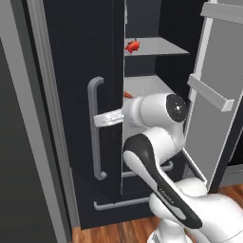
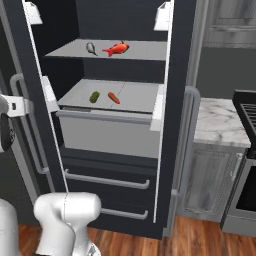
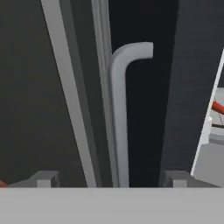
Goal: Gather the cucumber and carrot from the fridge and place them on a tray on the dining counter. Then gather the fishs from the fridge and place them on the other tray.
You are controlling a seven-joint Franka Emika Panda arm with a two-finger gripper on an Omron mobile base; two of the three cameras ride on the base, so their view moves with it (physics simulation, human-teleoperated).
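Cucumber [image 2: 94,97]: stubby dark-green oval lying flat on the fridge's [image 2: 100,125] lower light-grey shelf, long axis running front to back with a slight lean, in the right base view. Carrot [image 2: 114,98]: just beside the cucumber on the same shelf, apart from it, long axis angled so its ends point toward the shelf's back left and front right.

Fishes: on the shelf above the cucumber. Red-orange fish [image 2: 116,49] lies lengthwise along the shelf; silver-grey fish [image 2: 91,48] sits just beside it, on the far side from the open right door.

Gripper [image 3: 111,181]: outside the fridge in front of the left door, well short of its grey bar handle [image 3: 119,118], well apart from the cucumber. Fingers spread wide, the bar well beyond their tips, not pressing it.

Both doors stand open.
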